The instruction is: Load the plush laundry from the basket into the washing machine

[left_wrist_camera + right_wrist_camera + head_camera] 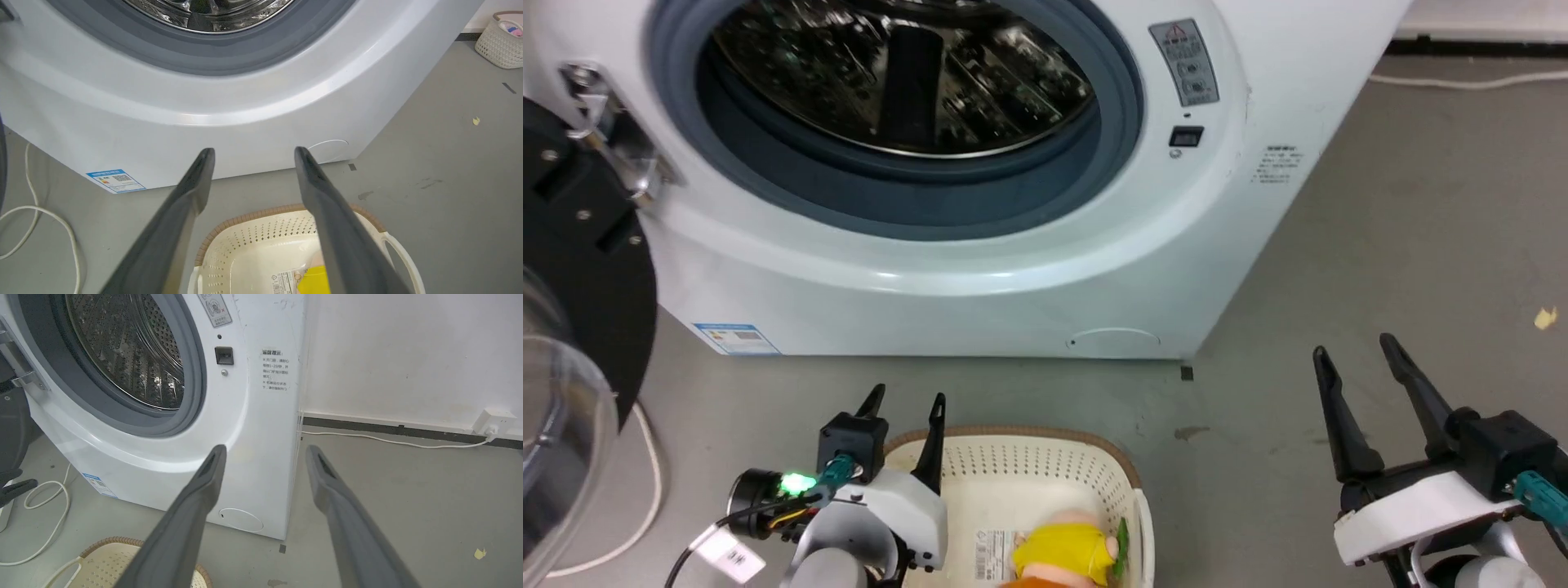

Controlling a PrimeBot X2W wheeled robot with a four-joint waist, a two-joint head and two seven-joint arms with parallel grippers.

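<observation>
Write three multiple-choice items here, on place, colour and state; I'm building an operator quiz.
1. Where is the basket? A in the drum; B on the floor before the washing machine; C on the washer's top.
2. The plush laundry showing in it is mainly: A blue; B black; C yellow.
3. The left tool is: A open, empty; B shut on plush; C shut on the rim.
Answers: B, it stands on grey floor at the washer's foot; C, yellow fabric shows; A, its fingers stand apart, nothing between.
</observation>
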